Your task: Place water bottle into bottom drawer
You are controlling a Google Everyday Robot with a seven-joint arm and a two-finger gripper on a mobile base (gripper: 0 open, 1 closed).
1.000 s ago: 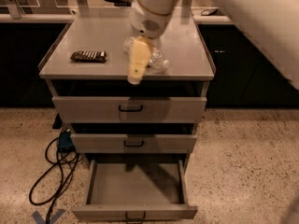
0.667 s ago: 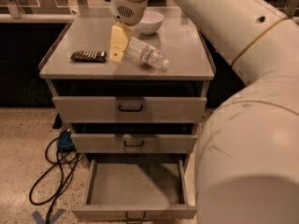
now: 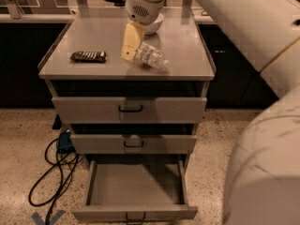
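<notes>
The water bottle lies on its side on the cabinet top, cap toward the front right. My gripper hangs over the cabinet top just left of the bottle, its yellow tip close beside the bottle's base. The bottom drawer is pulled out and open at floor level; its tray is empty. The two drawers above it are slightly open.
A dark wrapped snack bar lies at the cabinet top's left. A white bowl stands at the back, partly behind the gripper. My arm fills the right side. Black cables and a blue box lie on the floor at left.
The gripper swung left and back from in front of the bottle, then came back right beside it. The bottle has stayed on the cabinet top. My arm now fills the right side.
</notes>
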